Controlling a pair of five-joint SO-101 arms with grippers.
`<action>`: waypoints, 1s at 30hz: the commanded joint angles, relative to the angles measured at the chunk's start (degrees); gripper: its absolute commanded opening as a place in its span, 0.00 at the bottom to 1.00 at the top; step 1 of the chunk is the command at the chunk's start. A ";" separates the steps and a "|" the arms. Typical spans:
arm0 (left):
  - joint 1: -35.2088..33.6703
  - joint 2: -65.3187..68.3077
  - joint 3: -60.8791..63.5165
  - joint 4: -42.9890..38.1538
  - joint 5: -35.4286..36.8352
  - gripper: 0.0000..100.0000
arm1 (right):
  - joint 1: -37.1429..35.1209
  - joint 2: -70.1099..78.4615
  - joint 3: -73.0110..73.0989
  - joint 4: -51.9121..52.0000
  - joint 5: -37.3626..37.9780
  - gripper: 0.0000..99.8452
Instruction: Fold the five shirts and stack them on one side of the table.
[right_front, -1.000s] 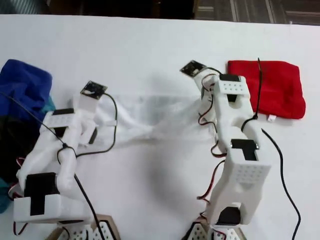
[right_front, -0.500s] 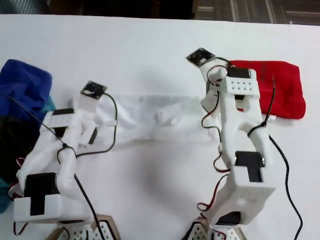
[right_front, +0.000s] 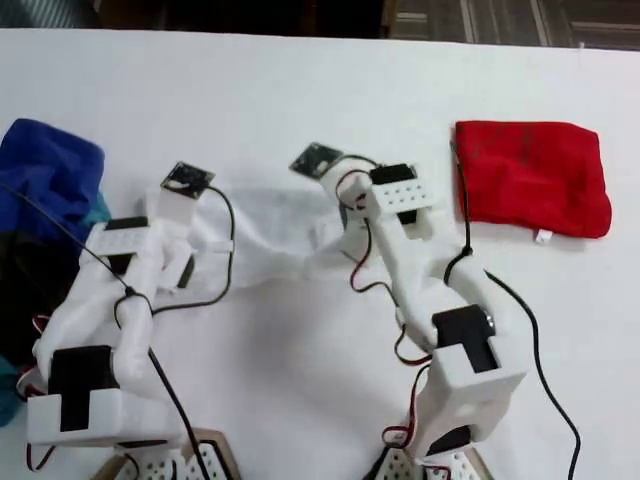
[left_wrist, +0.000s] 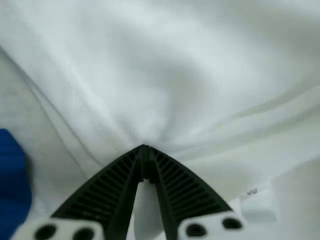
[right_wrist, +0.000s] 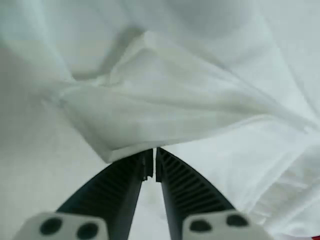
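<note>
A white shirt (right_front: 265, 235) lies stretched across the middle of the white table (right_front: 300, 90), partly doubled over on itself. My left gripper (right_front: 197, 222) is at its left end; in the left wrist view the gripper (left_wrist: 144, 150) is shut on a pinch of the white cloth (left_wrist: 165, 75). My right gripper (right_front: 338, 205) is over the shirt's middle, and in the right wrist view the gripper (right_wrist: 153, 154) is shut on a folded edge of the white shirt (right_wrist: 165, 110). A folded red shirt (right_front: 530, 178) lies flat at the right.
A heap of unfolded shirts, blue (right_front: 45, 165) over teal and black (right_front: 25, 290), sits at the table's left edge. Cables hang from both arms. A strip of blue cloth (left_wrist: 10, 185) shows beside the left gripper.
My right arm has swung left from beside the red shirt to the shirt's middle. The left arm has kept still.
</note>
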 joint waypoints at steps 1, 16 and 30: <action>-0.62 -0.79 0.04 -1.14 -0.18 0.03 | -0.31 -3.65 0.26 -6.99 -7.56 0.02; -0.62 -0.79 0.04 -1.23 -0.18 0.03 | -5.41 -2.33 0.53 -11.74 -15.65 0.02; -0.62 -0.79 0.04 -1.23 -0.18 0.03 | -5.32 3.56 0.70 -11.74 -22.15 0.02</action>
